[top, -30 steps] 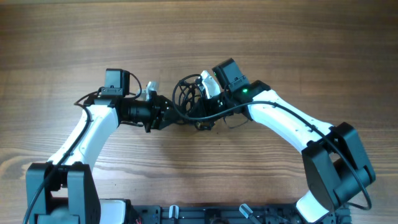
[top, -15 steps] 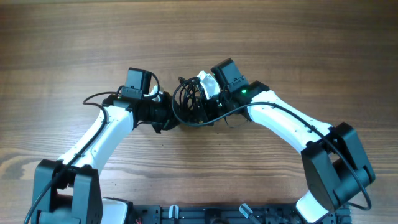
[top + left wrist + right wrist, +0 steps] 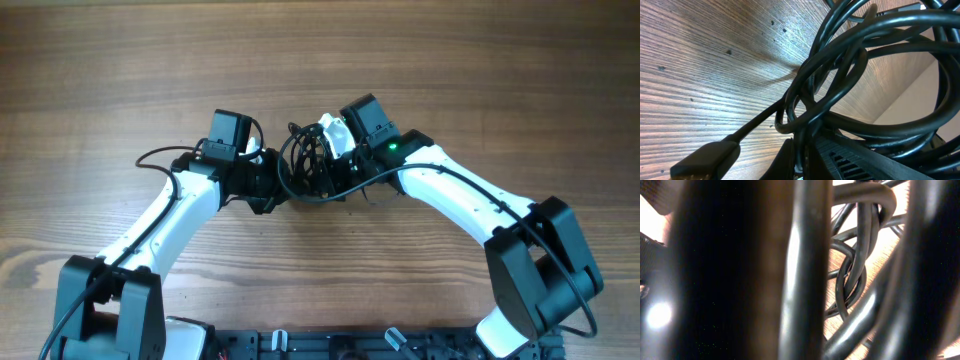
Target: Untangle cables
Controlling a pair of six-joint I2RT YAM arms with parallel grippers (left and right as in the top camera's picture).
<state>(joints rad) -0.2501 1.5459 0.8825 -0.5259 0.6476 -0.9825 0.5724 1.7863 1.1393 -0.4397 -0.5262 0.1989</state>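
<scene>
While both arms meet at the middle of the brown wood-grain table [image 3: 430, 60], the tangled bundle of thin black flexible cables [image 3: 300, 160] sits between them, pinched from either side.

Left gripper [image 3: 272, 182]: jaws fully closed at the bundle's left edge. Left wrist view shows a strand running down against the ribbed dark finger pad [image 3: 845, 159], so I read this as a grip on one or two strands, not the whole mass.

Right gripper [image 3: 322, 160]: jaws nearly shut, buried in the bundle's right side. Right wrist view is filled with cable right at the lens, knotted loops [image 3: 850, 280] behind; I judge it to have hold of strands, though which ones cannot be told.

Bundle state: several overlapping loops [image 3: 865, 70] wound through each other, at least one crossing pulled tight. One free tail ends in a flat black plug connector [image 3: 705, 161] hanging in the air by the left gripper.

Handling notes (judgement):
- Light and limp; loops will sag and shift as soon as tension changes.
- Smooth round jacket, likely slippery in a narrow pinch.
- Pulling the two grips straight apart risks cinching the crossings tighter.
- Better hold: the free tail just behind the plug, where the body gives a stop against slipping, then feed it back through the loops.
- Plug pins are the fragile part; avoid clamping on them.
</scene>
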